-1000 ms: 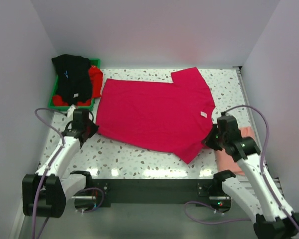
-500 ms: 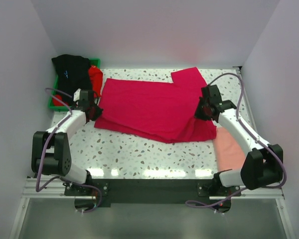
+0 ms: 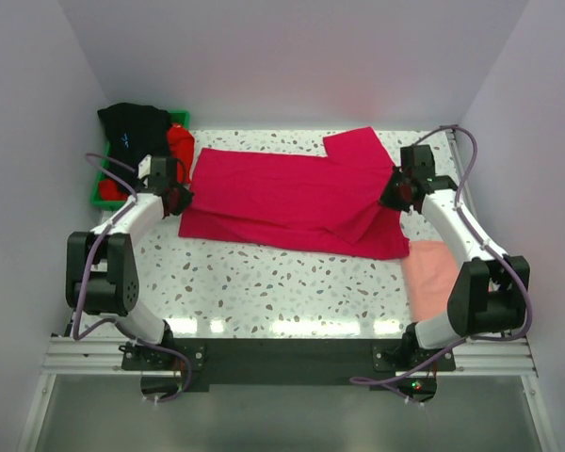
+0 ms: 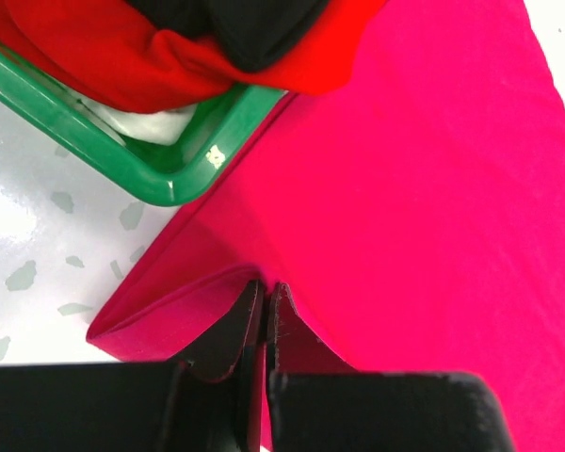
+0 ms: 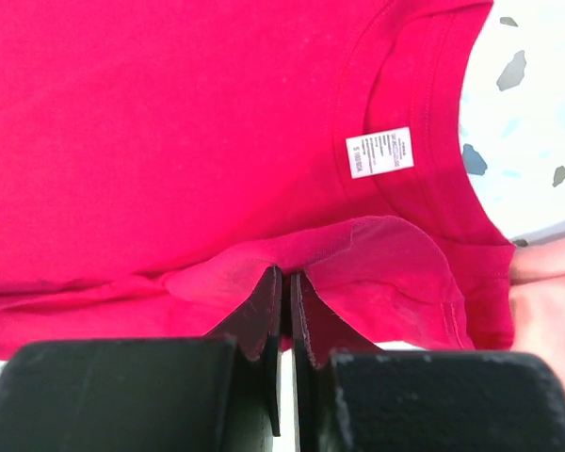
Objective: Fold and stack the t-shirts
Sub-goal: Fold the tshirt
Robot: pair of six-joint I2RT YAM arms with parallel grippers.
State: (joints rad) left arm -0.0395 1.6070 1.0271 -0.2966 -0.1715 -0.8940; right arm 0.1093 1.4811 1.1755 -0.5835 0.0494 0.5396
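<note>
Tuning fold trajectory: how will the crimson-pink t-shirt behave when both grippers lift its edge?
Probably floppy: the crimson-pink t-shirt curls and drapes where the left gripper and right gripper pinch it. Likely light, since small pinches hold the folded layer. It may sag between grips; the folded edge lies uneven.

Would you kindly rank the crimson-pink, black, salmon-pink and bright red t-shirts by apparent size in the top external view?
1. crimson-pink t-shirt, by far the largest.
2. black t-shirt and salmon-pink t-shirt: these look alike and both are partly hidden, so not ranked.
3. bright red t-shirt: mostly covered, smallest showing.
</note>
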